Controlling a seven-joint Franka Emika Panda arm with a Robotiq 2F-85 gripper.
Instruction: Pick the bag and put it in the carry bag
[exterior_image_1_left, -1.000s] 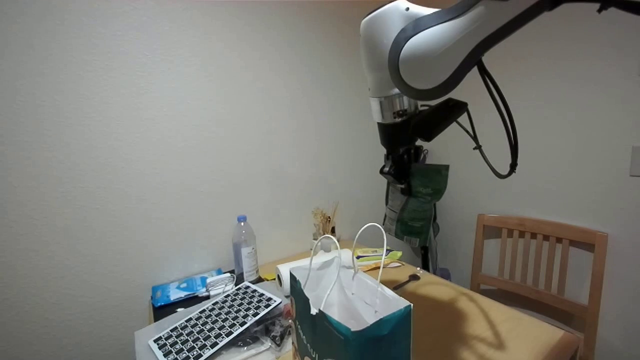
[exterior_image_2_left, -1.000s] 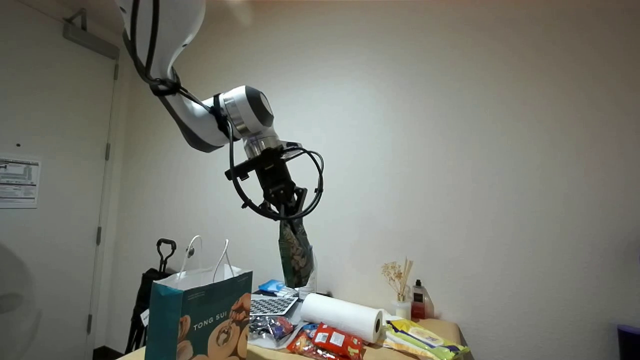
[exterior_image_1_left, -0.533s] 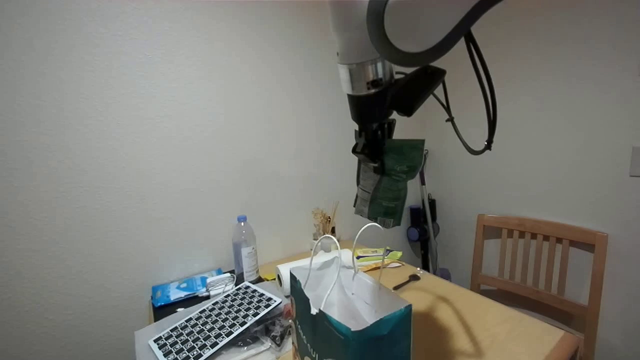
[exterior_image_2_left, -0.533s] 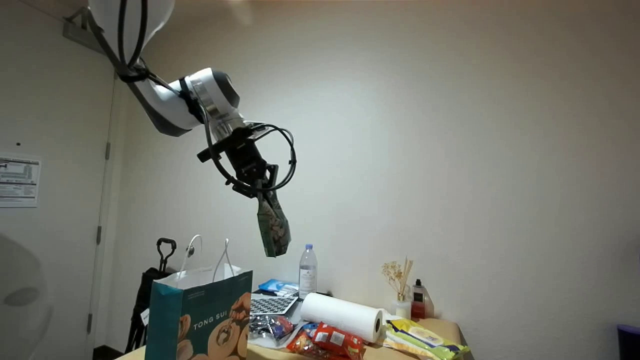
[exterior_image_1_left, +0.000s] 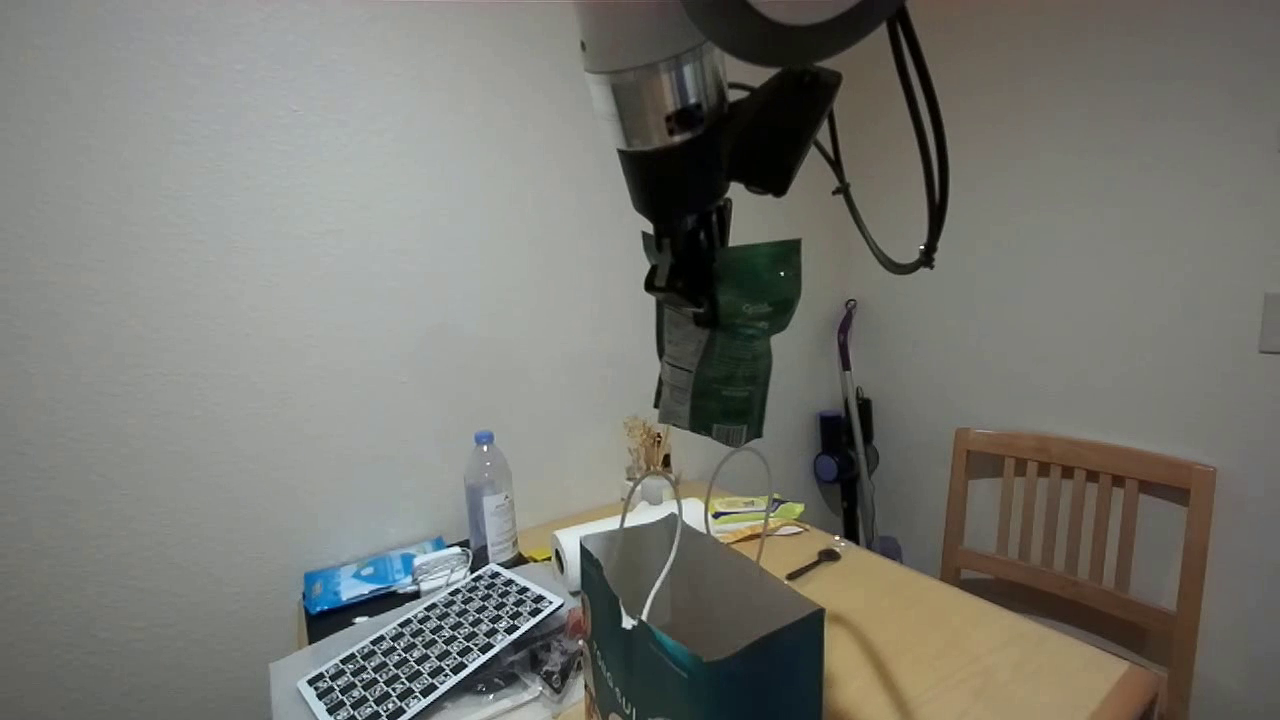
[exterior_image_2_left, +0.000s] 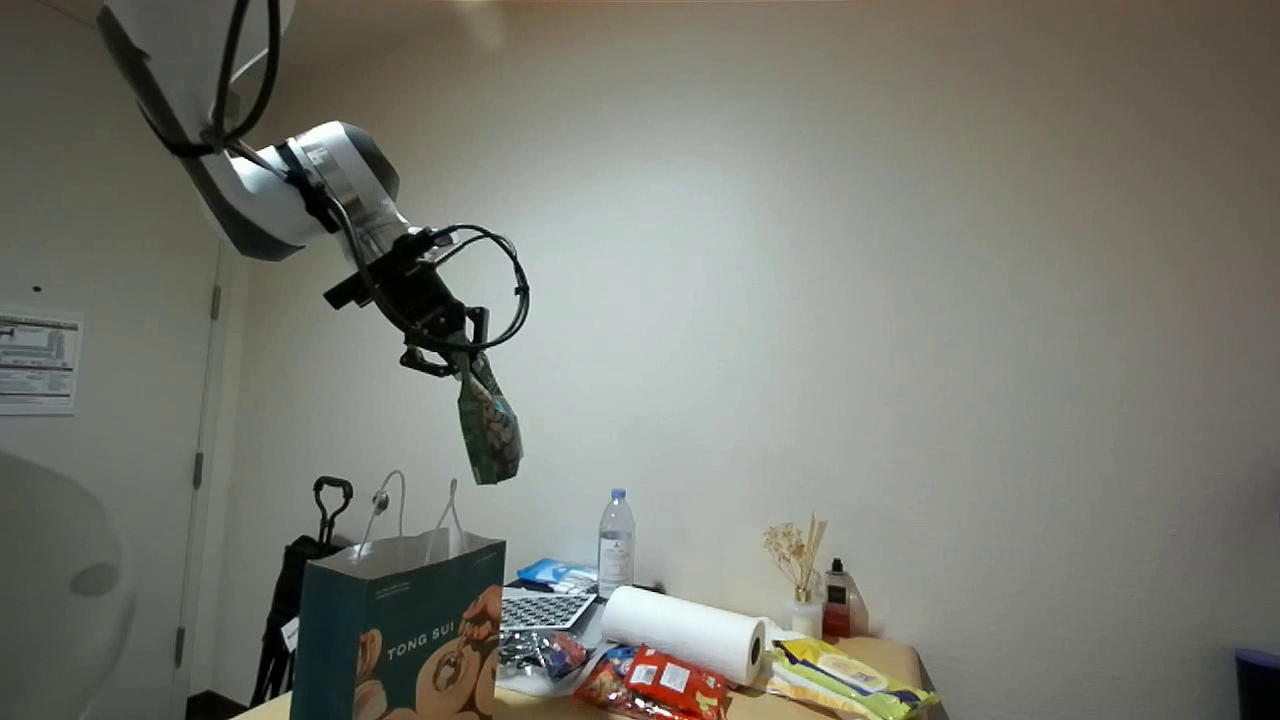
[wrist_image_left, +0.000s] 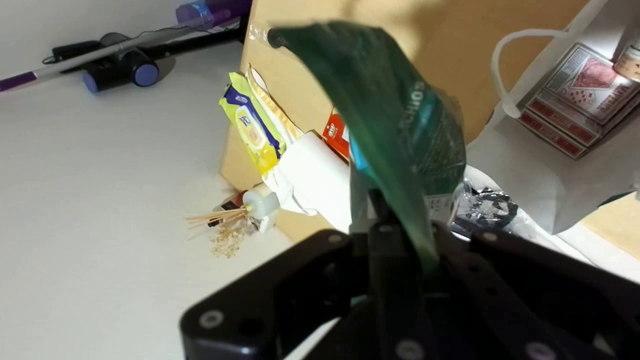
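The green pouch (exterior_image_1_left: 740, 350) hangs in the air, its long axis close to vertical, its barcoded end down. In an exterior view that shows the pouch (exterior_image_2_left: 490, 430) narrow side on, the lower end leans a little toward the right of the frame. The gripper (exterior_image_1_left: 690, 290) is clamped on the pouch near its top.

Lower down stands the carry bag (exterior_image_2_left: 335, 630), upright, mouth up, its white handles (wrist_image_left: 496, 65) raised. The pouch is above rim level and outside; whether it lies straight over the mouth is hard to judge from these angles. In the wrist view, flat boxes (wrist_image_left: 582, 100) with red print and part of a round container (wrist_image_left: 630, 64) sit inside the carry bag. On the table (exterior_image_1_left: 1000, 640) a small white holder (exterior_image_2_left: 803, 617) carries dried stems (exterior_image_2_left: 795, 550), near a paper roll (exterior_image_2_left: 680, 635), red packets (exterior_image_2_left: 700, 690) and a yellow-green pack (exterior_image_2_left: 850, 678).

Compared with half a second ago, the pouch is farther left and slightly higher in both exterior views, and the inside of the carry bag, bright then, is now grey with shadow. The carry bag itself keeps its place.
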